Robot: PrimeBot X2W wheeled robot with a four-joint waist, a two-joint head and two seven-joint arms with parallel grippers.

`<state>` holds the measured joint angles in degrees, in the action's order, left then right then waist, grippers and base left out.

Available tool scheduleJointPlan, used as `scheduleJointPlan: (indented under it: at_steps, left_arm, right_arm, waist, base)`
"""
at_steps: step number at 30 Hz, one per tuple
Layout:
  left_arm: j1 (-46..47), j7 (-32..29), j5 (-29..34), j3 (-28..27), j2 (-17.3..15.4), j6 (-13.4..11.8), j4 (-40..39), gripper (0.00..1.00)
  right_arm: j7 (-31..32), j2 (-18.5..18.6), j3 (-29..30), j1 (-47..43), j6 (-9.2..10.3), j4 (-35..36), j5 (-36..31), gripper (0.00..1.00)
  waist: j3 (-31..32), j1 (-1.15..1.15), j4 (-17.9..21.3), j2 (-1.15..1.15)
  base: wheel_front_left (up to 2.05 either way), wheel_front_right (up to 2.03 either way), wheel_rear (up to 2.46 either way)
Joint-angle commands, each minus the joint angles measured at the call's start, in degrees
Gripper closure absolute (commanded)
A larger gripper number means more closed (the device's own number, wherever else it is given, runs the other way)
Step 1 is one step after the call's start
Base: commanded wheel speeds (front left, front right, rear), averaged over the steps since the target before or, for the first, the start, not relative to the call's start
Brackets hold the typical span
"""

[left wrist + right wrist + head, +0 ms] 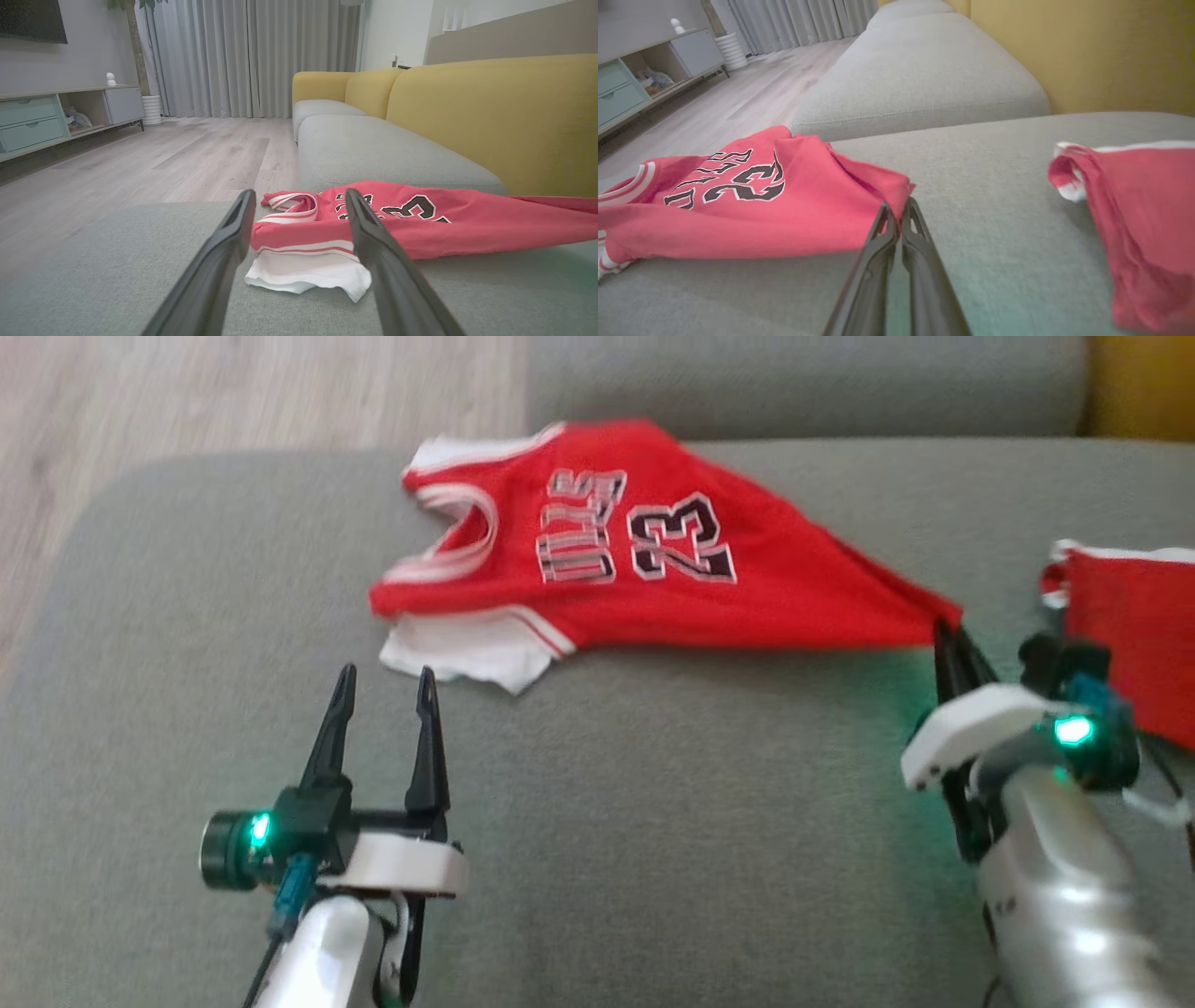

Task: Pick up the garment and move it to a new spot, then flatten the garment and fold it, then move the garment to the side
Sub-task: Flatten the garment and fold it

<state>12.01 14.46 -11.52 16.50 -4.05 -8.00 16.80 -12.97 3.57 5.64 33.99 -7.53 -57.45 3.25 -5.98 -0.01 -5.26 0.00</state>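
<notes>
Jersey (653, 569) lies rumpled on our grey cushion (653, 821), number side up. We've got the right gripper (948, 637) pinched tight on its right corner. Our left gripper (387, 681) hangs wide open just short of the white hem (467, 653). Another red garment (1139, 635) sits off right.

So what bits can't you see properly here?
- Second red garment: head view, cut off by the right edge, so its kind is unclear.
- Word beside the 23 on the jersey: head view, blurred; left wrist view, partly behind a finger of the left claw.
- Jersey corner pinched by the right claw: right wrist view, hidden between the shut fingers.
</notes>
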Motion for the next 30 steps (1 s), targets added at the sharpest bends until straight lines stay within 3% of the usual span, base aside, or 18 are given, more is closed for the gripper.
scheduleJointPlan:
  at_steps: [1, 5, 6, 7, 23, 30]
  left_arm:
    - [0.6, 0.5, 0.4, -2.2, -1.0, 0.2, -1.7, 0.00]
    - [0.0, 0.5, 0.4, -1.9, -1.0, 0.1, -2.1, 0.00]
    - [-0.1, 0.5, 0.4, -1.9, -1.0, 0.1, -2.2, 0.00]
    - [-0.1, 0.5, 0.4, -1.7, -1.0, 0.2, -2.2, 0.00]
    - [-0.9, 0.2, -1.1, -2.6, -2.5, 0.4, -1.3, 0.00]
    - [2.0, -7.3, -2.7, -3.1, -4.6, 1.4, 3.3, 0.00]
  right_arm:
    - [0.9, -0.7, -2.0, -0.9, 0.04, 3.5, 1.4, 1.00]
    - [4.6, -0.7, -2.0, -5.8, 0.04, 10.3, 2.7, 1.00]
    - [5.4, -0.7, -1.6, -6.8, 0.04, 12.0, 2.4, 0.85]
    - [5.9, -0.7, -1.1, -7.7, 0.04, 13.9, 2.2, 0.00]
    - [3.4, -0.7, -7.9, -24.7, 0.04, 41.0, 5.4, 0.00]
    - [3.0, -0.7, -10.2, -26.6, 0.04, 46.9, 6.7, 0.00]
  waist:
    - [2.9, 0.01, 2.4, 0.00]
    - [3.7, 0.01, 2.7, 0.00]
    - [3.7, 0.01, 2.7, 0.00]
    - [3.7, 0.01, 2.6, 0.00]
    - [3.6, 0.01, 5.0, 0.00]
    - [0.8, 0.01, 9.1, 0.00]
  base:
    - [0.00, 0.00, 0.00]
    - [0.00, 0.00, 0.00]
    - [0.00, 0.00, 0.00]
    - [0.00, 0.00, 0.00]
    - [0.00, 0.00, 0.00]
    - [0.00, 0.00, 0.00]
